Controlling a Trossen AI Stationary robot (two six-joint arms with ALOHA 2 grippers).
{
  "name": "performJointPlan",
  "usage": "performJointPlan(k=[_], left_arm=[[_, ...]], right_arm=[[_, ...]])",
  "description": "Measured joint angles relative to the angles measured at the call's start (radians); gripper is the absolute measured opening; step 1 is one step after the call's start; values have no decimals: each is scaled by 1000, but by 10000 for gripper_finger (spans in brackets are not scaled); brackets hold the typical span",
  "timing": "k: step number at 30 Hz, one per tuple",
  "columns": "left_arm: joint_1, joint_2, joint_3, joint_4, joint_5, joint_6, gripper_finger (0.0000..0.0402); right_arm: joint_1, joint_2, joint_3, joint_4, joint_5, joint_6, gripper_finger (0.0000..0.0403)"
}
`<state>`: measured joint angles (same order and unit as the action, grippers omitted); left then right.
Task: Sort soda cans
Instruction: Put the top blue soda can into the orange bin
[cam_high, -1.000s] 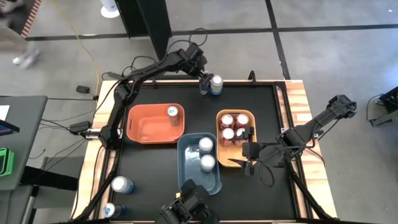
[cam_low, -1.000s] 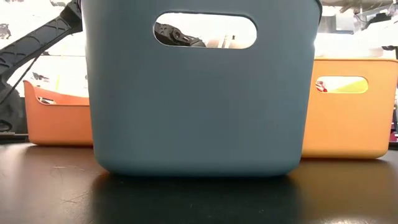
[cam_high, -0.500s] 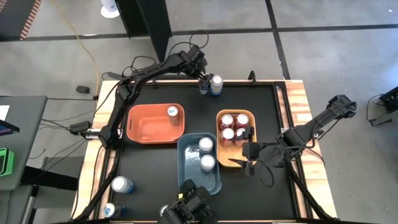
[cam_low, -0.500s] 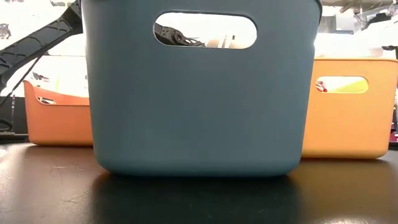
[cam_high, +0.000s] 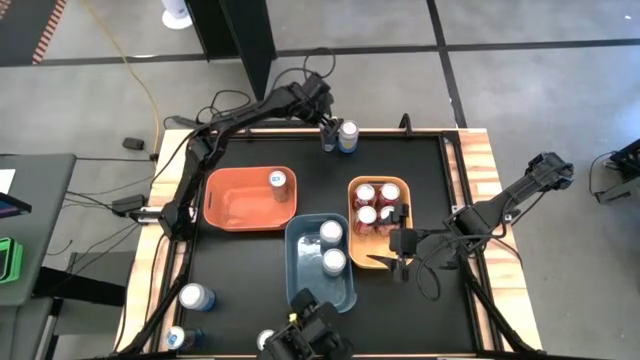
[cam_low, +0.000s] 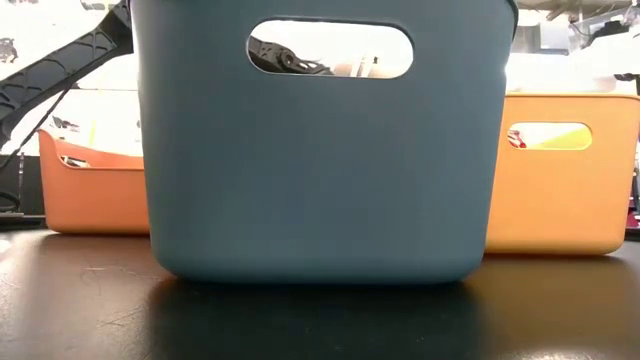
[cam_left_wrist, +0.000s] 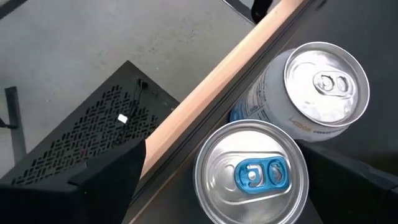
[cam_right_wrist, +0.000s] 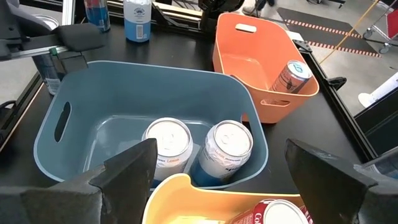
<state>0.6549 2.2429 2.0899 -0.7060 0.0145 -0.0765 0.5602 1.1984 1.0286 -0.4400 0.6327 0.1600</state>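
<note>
Hovering wide open and empty, the left end effector (cam_high: 333, 136) straddles a blue-tabbed soda can (cam_left_wrist: 251, 173) directly below it at the counter's (cam_high: 400, 160) edge, a second can (cam_left_wrist: 309, 92) just beyond.

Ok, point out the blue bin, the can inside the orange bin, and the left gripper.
blue bin (cam_high: 352, 290): high view, bare floor near its rim.
can in the orange bin (cam_high: 278, 180): high view, its silver top.
left gripper (cam_high: 329, 139): high view, between its fingertips.
</note>
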Motion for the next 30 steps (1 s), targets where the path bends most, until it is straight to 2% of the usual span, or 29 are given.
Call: performJointPlan(k=[8, 16, 30], left_arm=[[-27, 0, 0, 10, -9, 0, 397], [-35, 0, -44, 23, -54, 8, 373], [-34, 0, -50, 39, -54, 13, 355]], right_arm=[[0, 0, 0, 0, 0, 0, 368], [1, 0, 0, 0, 0, 5, 368], [1, 0, 0, 0, 0, 8, 368]])
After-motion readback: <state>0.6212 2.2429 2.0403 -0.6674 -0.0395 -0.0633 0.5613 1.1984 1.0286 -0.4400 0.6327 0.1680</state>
